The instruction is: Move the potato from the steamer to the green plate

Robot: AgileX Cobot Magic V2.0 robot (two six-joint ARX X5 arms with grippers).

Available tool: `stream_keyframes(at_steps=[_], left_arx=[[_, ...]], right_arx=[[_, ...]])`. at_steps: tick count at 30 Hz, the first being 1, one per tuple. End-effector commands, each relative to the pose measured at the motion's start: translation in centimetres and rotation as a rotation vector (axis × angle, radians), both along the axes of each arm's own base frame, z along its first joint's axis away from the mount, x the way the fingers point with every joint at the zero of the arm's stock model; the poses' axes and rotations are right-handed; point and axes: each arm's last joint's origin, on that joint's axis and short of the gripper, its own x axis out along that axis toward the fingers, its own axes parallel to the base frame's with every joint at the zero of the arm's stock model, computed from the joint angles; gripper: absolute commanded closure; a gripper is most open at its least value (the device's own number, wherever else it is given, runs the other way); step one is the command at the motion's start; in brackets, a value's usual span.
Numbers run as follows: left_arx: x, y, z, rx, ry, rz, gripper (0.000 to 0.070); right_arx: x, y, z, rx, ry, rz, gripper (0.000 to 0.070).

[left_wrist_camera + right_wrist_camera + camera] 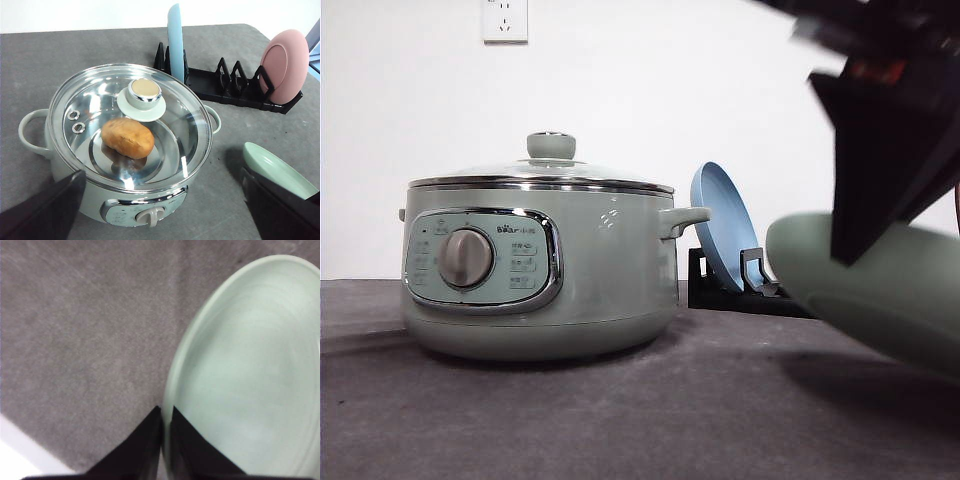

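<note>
Inside the steamer (125, 150), under the closed glass lid (100, 105), the potato (128, 137), lying on the shiny metal floor just beside the green lid knob (145, 96). Nothing else visible in the pot. To the steamer's right, the green plate (880, 290), empty, tilted and off the grey table (620, 420), its rim pinched between the closed fingers of the right gripper (166, 422). Behind the steamer, a black rack (230, 87), with a blue plate (175, 40) standing on edge in a slot near the pot and a pink plate (282, 65) upright at the far end. Above the steamer's front, the left gripper (165, 210), fingers spread wide, holding nothing.
</note>
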Motion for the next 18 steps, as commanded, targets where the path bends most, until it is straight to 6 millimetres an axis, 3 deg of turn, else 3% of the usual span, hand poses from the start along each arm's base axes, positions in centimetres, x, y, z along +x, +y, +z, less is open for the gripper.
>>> stream_keyframes(at_steps=[1, 18], left_arx=[[0.0, -0.1, 0.7, -0.001, -0.027, -0.010, 0.0069], [-0.1, 0.0, 0.7, -0.001, -0.027, -0.010, 0.0069]], right_arx=[[0.1, 0.8, -0.4, -0.007, 0.004, 0.004, 0.0696], [1.6, 4.1, -4.9, -0.086, 0.098, 0.030, 0.0694]])
